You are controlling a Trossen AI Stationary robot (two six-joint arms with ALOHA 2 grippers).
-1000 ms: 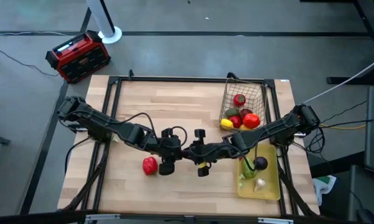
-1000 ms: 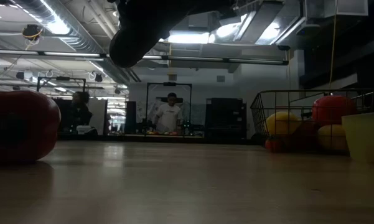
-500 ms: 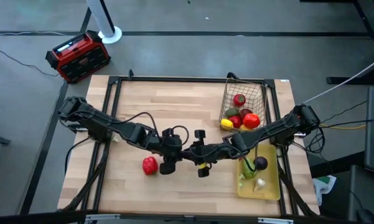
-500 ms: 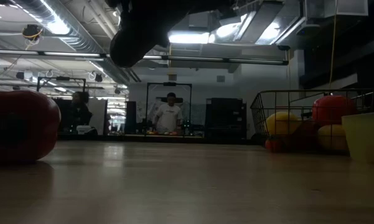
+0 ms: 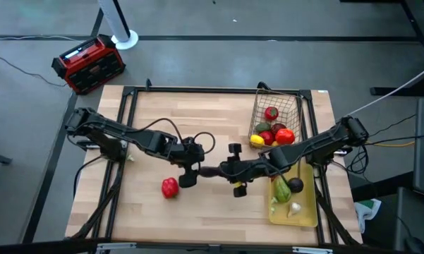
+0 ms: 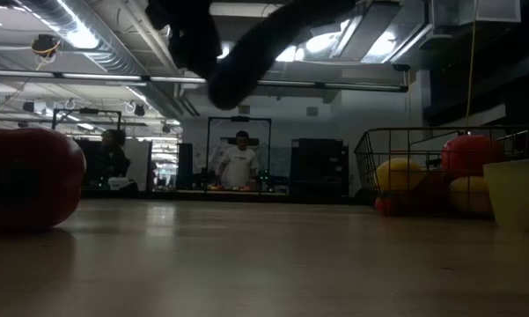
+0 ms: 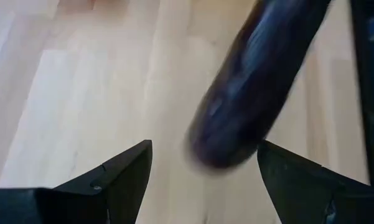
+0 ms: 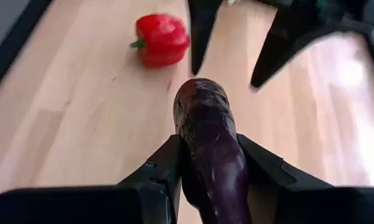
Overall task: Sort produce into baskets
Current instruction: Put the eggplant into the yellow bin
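Observation:
A long dark purple eggplant [image 5: 208, 171] is held slanting, free end down, above the table's middle by my right gripper [image 5: 222, 171], which is shut on it. My left gripper [image 5: 196, 171] stands open just to the eggplant's left, facing its free end [image 7: 249, 93] without touching it. A red pepper [image 5: 170, 187] lies on the wood near the left gripper. The wire-mesh basket [image 5: 294, 106] at the far right holds red, yellow and green produce. The yellow tray [image 5: 308, 215] at the near right holds a green piece, a purple piece and white garlic. My right gripper pinches the eggplant [image 8: 206, 134] between its two fingers [image 8: 165, 165], which lie along it. The fingers come slanting down from the table's right. The eggplant's rounded free end [image 8: 201, 93] sticks out toward the left gripper, and the eggplant is lifted clear of the table.
A red-and-black box [image 5: 88, 63] and a white pole base [image 5: 123, 37] stand on the floor beyond the far left corner. Bare wood lies over the table's far middle and left. A person [image 6: 239, 163] stands far back in the room.
The two grippers have drawn apart: my left gripper has gone a little toward the far edge, and my right gripper has moved toward the right edge. The eggplant has stayed in the right gripper, slanting and clear of the table.

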